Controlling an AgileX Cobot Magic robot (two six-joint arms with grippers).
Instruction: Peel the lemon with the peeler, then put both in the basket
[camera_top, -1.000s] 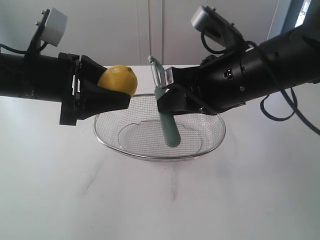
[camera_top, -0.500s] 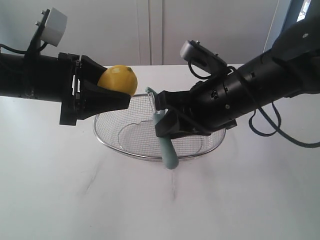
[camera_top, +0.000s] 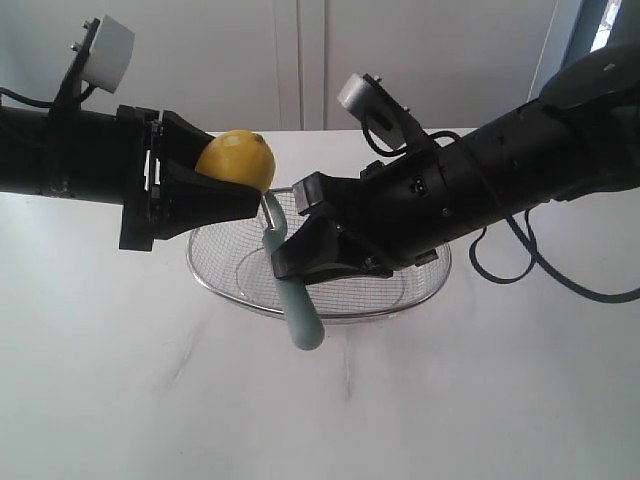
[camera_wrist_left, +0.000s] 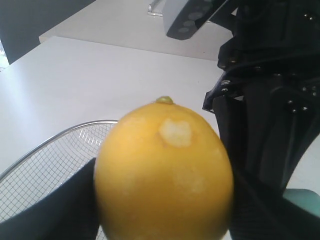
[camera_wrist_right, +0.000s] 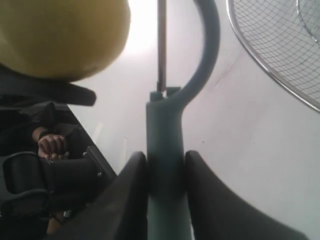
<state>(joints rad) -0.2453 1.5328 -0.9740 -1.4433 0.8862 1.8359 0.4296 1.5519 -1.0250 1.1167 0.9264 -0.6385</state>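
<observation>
My left gripper is shut on the yellow lemon, holding it in the air above the left rim of the wire basket. The lemon fills the left wrist view, nub up, with a pale scraped patch. My right gripper is shut on the teal peeler; its handle hangs down over the basket's front rim and its metal head sits just under the lemon's right side. In the right wrist view the peeler stands between the fingers, blade close beside the lemon.
The basket rests on a white table. A pale wall stands behind. Both black arms cross above the basket, the right one reaching past the middle toward the left.
My right arm has swung down and left with the peeler, bringing its head from above the basket's middle to the lemon's right side. The left arm and lemon have stayed still.
</observation>
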